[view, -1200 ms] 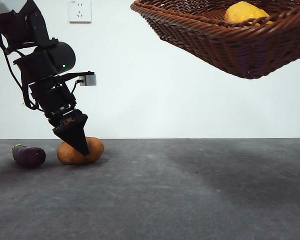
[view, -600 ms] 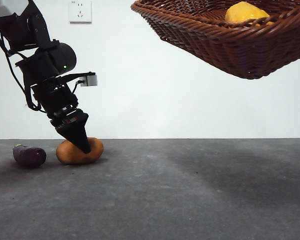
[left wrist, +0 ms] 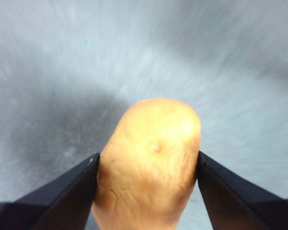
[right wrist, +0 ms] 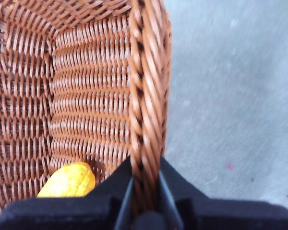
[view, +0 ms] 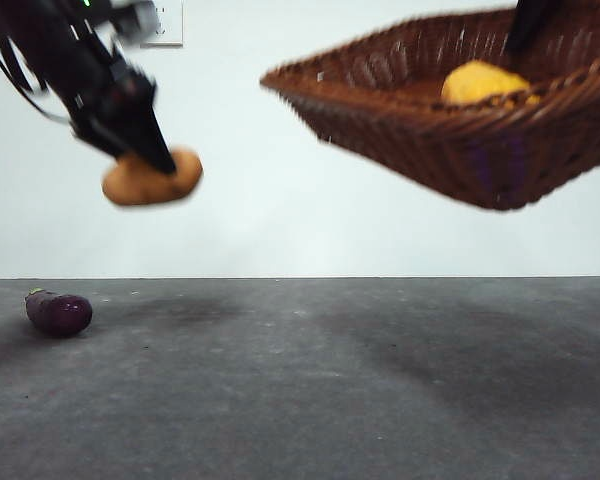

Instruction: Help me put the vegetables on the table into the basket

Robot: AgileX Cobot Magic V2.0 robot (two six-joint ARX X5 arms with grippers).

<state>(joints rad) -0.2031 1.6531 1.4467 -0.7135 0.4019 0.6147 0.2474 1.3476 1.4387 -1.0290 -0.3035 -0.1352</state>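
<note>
Hanging clear above the worktop [view: 300, 380], the potato [view: 152, 177] is clamped in the left tool [left wrist: 146, 165]. To its right, across an open gap, the right tool [right wrist: 145, 179] pinches the rim of the raised basket [view: 450, 140] holding the yellow vegetable [view: 483, 82]. Below, the eggplant [view: 58, 312] lies near the worktop's left edge.

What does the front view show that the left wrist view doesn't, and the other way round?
Only the front view shows the eggplant lying on the table, the basket held up in the air, tilted, with the yellow vegetable inside, and a wall socket. Only the left wrist view shows both jaws of the left gripper pressed against the potato's sides, and its shadow on the table below. Both show that potato clamped and lifted clear of the grey table.
</note>
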